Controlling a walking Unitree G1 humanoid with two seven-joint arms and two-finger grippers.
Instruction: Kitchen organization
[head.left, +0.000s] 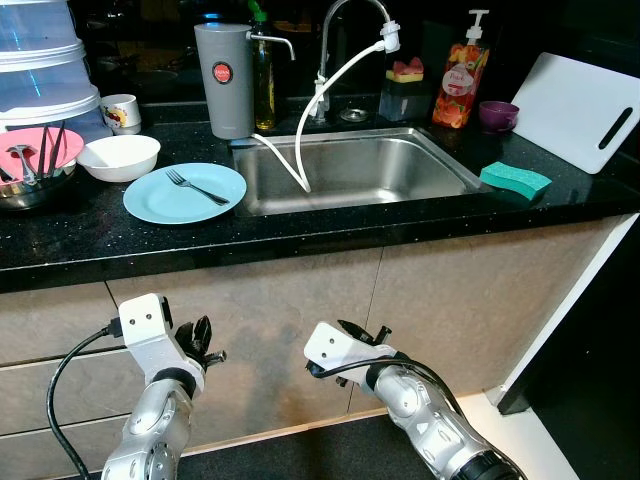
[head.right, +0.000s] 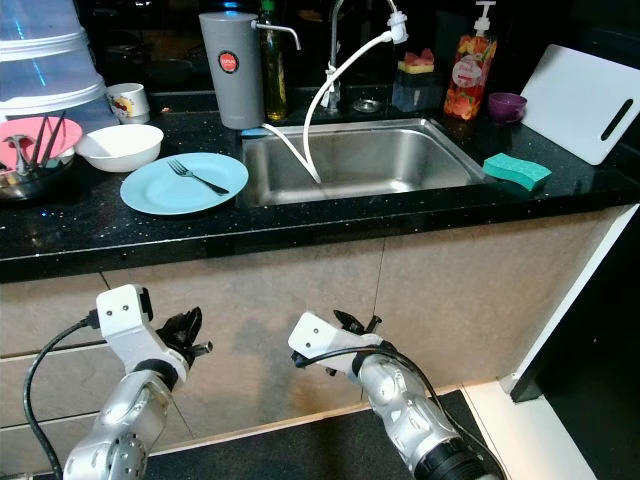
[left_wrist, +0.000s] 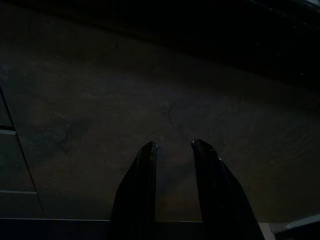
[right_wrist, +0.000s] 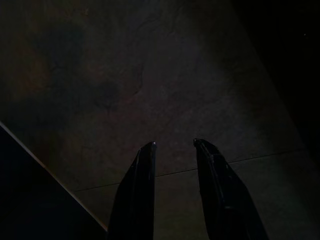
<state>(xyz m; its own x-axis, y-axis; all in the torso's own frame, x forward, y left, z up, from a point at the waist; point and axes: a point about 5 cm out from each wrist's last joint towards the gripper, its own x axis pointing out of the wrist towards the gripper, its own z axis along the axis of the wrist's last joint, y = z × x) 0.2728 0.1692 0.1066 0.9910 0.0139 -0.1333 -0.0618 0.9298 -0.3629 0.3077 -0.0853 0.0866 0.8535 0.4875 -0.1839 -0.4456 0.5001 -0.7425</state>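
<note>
Two grippers, left (head.left: 203, 338) and right (head.left: 362, 335), hang low before the cabinet front, fingers narrowly parted, holding nothing. Left of the steel sink (head.left: 350, 170) lies a blue plate (head.left: 185, 193) bearing a fork (head.left: 196, 187); a white bowl (head.left: 119, 156) sits beyond. A green sponge (head.left: 515, 179) rests right of the sink. The grey canister (head.left: 224, 80) behind carries a red round label, unreadable.

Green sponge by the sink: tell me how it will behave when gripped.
The green sponge looks soft, so it will probably squash and feel light. It lies flat on the black countertop, so rolling seems unlikely. Whether it is wet, and so heavier, cannot be told.
</note>
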